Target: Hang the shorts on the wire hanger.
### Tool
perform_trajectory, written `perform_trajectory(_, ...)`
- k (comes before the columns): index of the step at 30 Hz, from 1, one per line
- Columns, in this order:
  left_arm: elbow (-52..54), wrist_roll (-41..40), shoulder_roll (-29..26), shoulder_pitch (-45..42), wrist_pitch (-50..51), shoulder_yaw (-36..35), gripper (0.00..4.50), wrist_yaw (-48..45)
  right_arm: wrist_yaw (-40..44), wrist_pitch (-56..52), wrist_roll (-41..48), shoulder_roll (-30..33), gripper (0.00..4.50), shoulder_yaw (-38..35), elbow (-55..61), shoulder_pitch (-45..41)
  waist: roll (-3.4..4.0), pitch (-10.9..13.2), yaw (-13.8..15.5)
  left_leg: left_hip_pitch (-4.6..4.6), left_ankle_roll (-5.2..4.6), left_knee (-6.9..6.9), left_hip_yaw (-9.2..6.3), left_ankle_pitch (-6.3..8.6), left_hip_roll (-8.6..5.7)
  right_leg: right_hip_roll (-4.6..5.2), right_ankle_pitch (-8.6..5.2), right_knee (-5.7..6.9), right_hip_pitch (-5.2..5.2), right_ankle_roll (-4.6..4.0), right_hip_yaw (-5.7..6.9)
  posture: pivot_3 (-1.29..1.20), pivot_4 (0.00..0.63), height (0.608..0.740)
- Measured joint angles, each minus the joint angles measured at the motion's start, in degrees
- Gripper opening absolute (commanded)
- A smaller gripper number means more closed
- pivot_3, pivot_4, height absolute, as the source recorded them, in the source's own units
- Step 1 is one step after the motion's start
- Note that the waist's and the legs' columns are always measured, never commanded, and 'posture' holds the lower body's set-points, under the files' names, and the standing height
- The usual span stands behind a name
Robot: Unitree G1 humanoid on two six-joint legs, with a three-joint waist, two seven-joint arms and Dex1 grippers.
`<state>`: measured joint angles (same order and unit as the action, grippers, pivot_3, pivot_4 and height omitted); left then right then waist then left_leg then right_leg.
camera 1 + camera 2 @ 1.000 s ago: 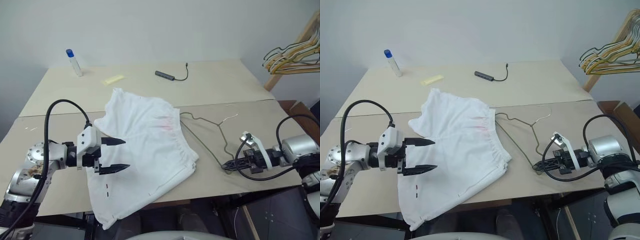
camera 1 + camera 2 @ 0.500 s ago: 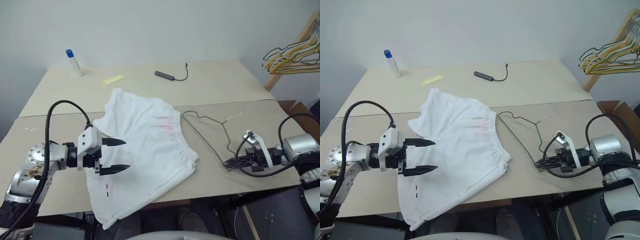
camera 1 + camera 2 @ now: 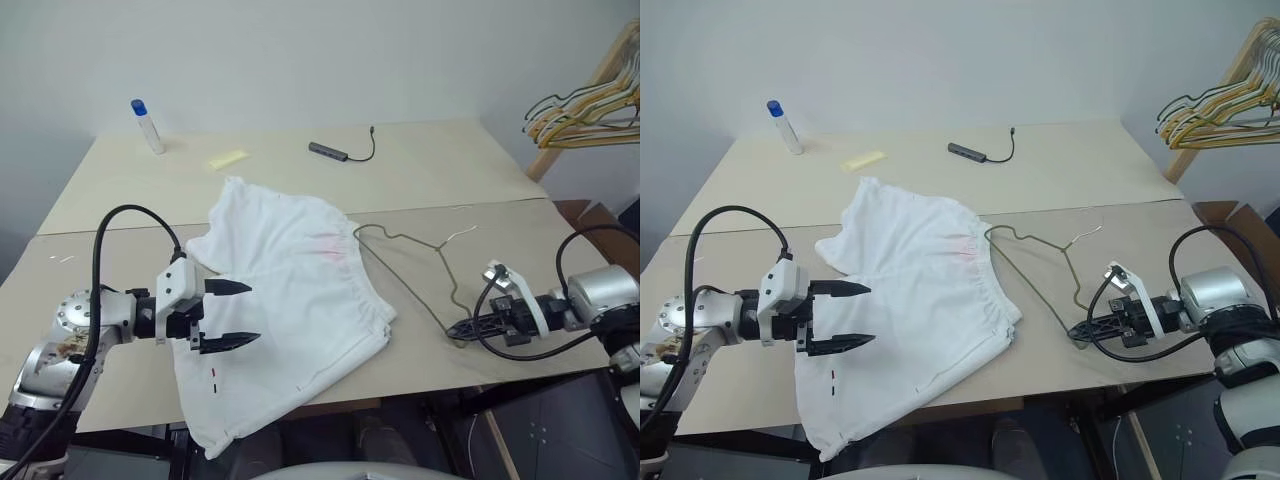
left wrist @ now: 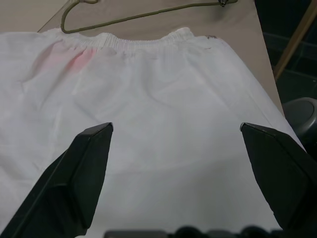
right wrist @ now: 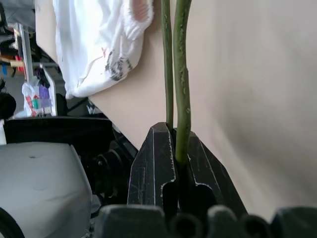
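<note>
The white shorts [image 3: 295, 290] lie spread on the table, waistband toward the right, with one hem hanging over the front edge. My left gripper [image 3: 250, 312] is open just above their left part, its fingers [image 4: 89, 173] wide apart over the fabric [image 4: 163, 99]. The wire hanger [image 3: 410, 270] lies flat to the right of the shorts, one end against the waistband. My right gripper [image 3: 458, 329] is shut on the hanger's near corner, and the wire [image 5: 181, 74] runs out from between its fingers [image 5: 156, 163].
On the far half of the table [image 3: 450, 170] are a small bottle with a blue cap [image 3: 148, 125], a yellow note [image 3: 226, 159] and a dark adapter with a cable [image 3: 332, 151]. A bundle of yellow and dark hangers [image 3: 580, 105] hangs on a wooden rack at the far right.
The hanger's far end wobbled slightly to the right and back in the right gripper. Both grippers stay where they were.
</note>
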<state>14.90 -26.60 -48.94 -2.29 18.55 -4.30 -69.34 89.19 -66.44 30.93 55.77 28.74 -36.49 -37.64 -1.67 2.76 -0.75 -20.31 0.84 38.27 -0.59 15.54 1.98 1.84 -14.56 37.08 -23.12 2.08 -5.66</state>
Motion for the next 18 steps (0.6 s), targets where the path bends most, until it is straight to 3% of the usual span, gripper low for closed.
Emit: perform_trajectory(18, 0.02, 0.00, 0.00, -0.05, 0.00, 0.25, 4.47, 0.00, 0.03, -0.04, -0.41, -1.52, 0.00, 0.14, 0.34, -0.50, 0.01, -0.01, 0.00, 0.00, 0.00, 0.00, 0.00, 0.00, 0.00, 0.00, 0.06, 0.00, 0.00, -0.11, 0.00, 0.07, 0.000, 0.740)
